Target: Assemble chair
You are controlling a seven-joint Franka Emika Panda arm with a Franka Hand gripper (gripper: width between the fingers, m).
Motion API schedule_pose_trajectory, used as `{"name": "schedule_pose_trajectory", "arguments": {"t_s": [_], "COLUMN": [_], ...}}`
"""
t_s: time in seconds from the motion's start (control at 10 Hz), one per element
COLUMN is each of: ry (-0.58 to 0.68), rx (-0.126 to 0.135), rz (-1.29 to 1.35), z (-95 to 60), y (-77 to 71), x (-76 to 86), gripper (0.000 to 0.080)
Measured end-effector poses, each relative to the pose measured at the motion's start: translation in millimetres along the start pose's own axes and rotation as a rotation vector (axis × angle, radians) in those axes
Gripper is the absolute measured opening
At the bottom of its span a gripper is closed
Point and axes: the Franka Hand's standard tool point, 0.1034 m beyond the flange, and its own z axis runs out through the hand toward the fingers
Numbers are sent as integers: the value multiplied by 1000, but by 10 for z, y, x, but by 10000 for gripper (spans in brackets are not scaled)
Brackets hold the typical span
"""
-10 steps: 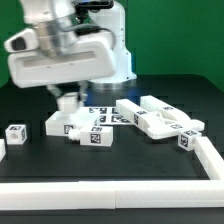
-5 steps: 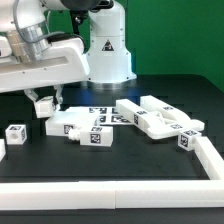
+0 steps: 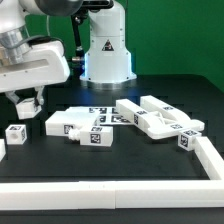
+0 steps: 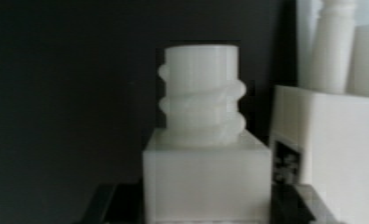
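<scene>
A matte black bench (image 3: 60, 165) spreads across the whole scene under even light, with no hard shadows. A plain white rail (image 3: 110, 195) runs along its near edge and turns up the right side. Beyond the far edge stands a flat green backdrop (image 3: 185, 35).

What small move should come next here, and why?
Probably lower gently without opening: the pincer holds a white plastic block with a ribbed peg in the air above the black table, close to the small white tagged cube, so it needs setting down clear of that cube.
</scene>
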Motion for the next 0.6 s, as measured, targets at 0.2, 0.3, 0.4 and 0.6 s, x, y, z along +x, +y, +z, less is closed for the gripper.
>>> {"name": "schedule_pose_trajectory", "arguments": {"t_s": [0.2, 0.3, 0.4, 0.6], "ry": [-20, -20, -16, -16], "rx": [-21, -30, -35, -37], "rz": [1, -5, -10, -18], "z": [205, 252, 255, 257], "y": [80, 58, 27, 4], "x": [-58, -52, -27, -13], "gripper": [284, 284, 284, 284]}}
